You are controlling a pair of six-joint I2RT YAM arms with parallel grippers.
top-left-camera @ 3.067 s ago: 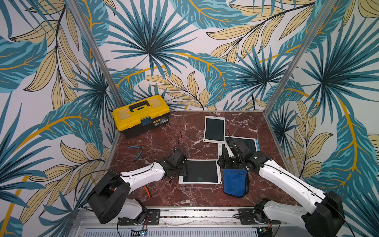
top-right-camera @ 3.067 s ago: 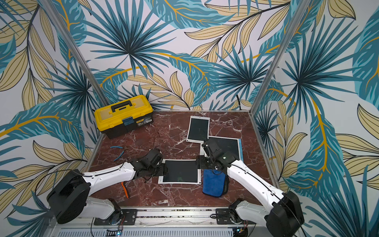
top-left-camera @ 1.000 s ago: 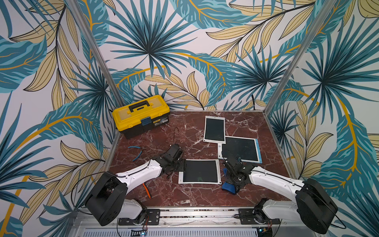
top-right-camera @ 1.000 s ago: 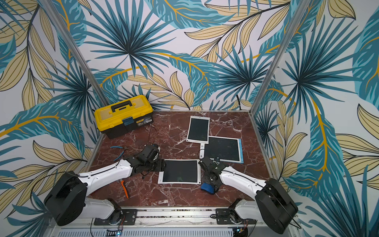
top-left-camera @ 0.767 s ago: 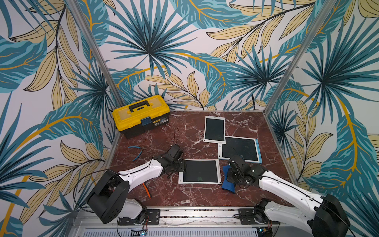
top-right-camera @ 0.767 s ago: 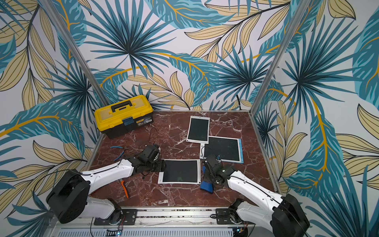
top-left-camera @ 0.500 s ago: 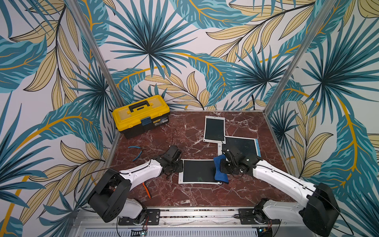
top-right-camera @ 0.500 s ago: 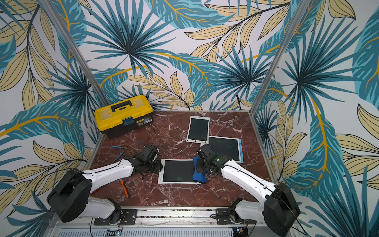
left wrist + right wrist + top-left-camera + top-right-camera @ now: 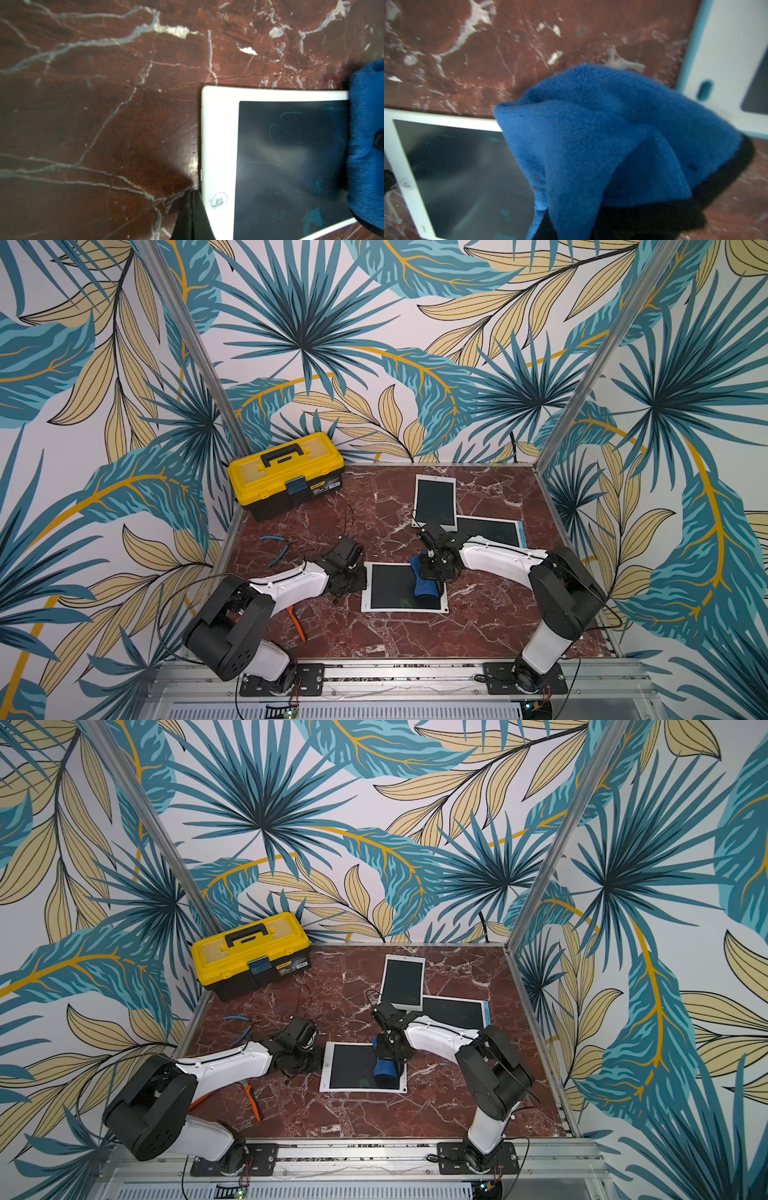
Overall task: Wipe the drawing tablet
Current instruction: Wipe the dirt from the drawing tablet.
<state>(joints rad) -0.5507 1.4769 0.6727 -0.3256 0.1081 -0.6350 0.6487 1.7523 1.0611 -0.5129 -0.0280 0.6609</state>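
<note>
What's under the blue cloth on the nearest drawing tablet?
The blue cloth covers one end of the drawing tablet, its dark screen and white border. Faint teal marks show on the bare screen; anything drawn beneath the cloth is hidden.

The surface (image 9: 104, 104) looks like polished red marble with pale veins. The cloth (image 9: 591, 135) is fuzzy blue fleece. The tablet (image 9: 218, 145) has a smooth white plastic frame and a dark glossy screen. The toolbox (image 9: 286, 477) is yellow plastic.
</note>
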